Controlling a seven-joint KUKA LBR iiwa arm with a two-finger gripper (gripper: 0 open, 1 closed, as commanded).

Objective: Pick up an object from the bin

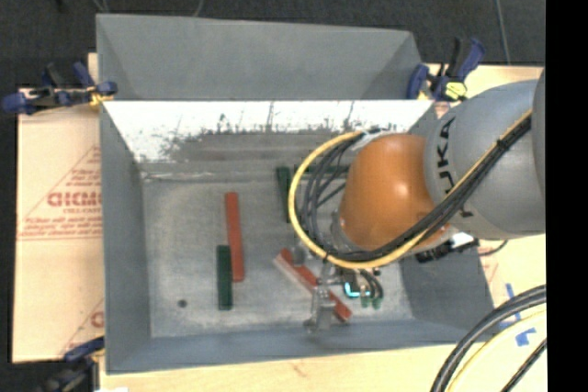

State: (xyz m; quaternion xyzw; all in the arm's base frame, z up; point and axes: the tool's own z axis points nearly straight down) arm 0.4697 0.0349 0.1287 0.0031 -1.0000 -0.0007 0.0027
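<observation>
My gripper (322, 303) is low in the bin's front right part, under the orange wrist cover. It stands right over a short red stick (296, 269) that lies slantwise on the floor, its left end showing beside the gripper and its right end poking out near the front wall. Whether the stick is held cannot be made out. Something small and green (372, 296) shows just to the right of the gripper.
A long red stick (235, 236) and a dark green stick (223, 276) lie side by side left of centre. Another dark green piece (284, 181) lies near the back wall, partly hidden by the cables. The arm covers the bin's right side.
</observation>
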